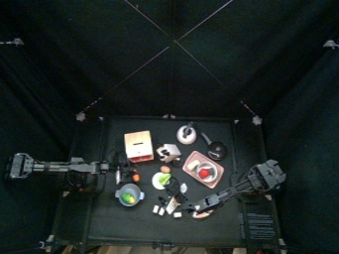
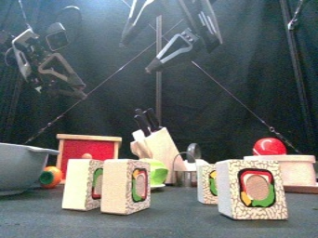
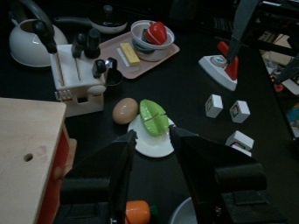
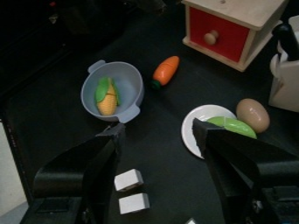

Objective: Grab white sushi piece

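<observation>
I had the right gripper (image 4: pixel 162 144) up off the table near the front right area, jaws spread wide and nothing between them. From its wrist camera I looked down on two small white sushi pieces (image 4: pixel 129 181) lying close together on the black table (image 4: pixel 70 96), below the jaws and apart from them. The top view put those pieces (image 1: pixel 169 205) near the table's front edge, just left of the right arm's end.

The front camera showed the sushi pieces (image 2: pixel 114 184) standing large at the near edge, white rice around green and red fillings; another stood to the right (image 2: pixel 251 189).

Farther off in the right wrist view: a grey bowl (image 4: pixel 114 90) holding a corn cob, a carrot (image 4: pixel 167 69) beside it, a white plate (image 4: pixel 212 129) carrying a green vegetable, a brown egg beside it, and a red-fronted wooden box (image 4: pixel 225 33).

The left gripper (image 3: pixel 152 150) rested at the table's left side, jaws parted and empty, aimed at the same white plate (image 3: pixel 152 144). Beyond it sat a knife block (image 3: pixel 79 74), a kettle (image 3: pixel 33 39) and a pink tray (image 3: pixel 146 48) with a red item in a bowl. More sushi pieces (image 3: pixel 226 108) lay on the right side of that view.
</observation>
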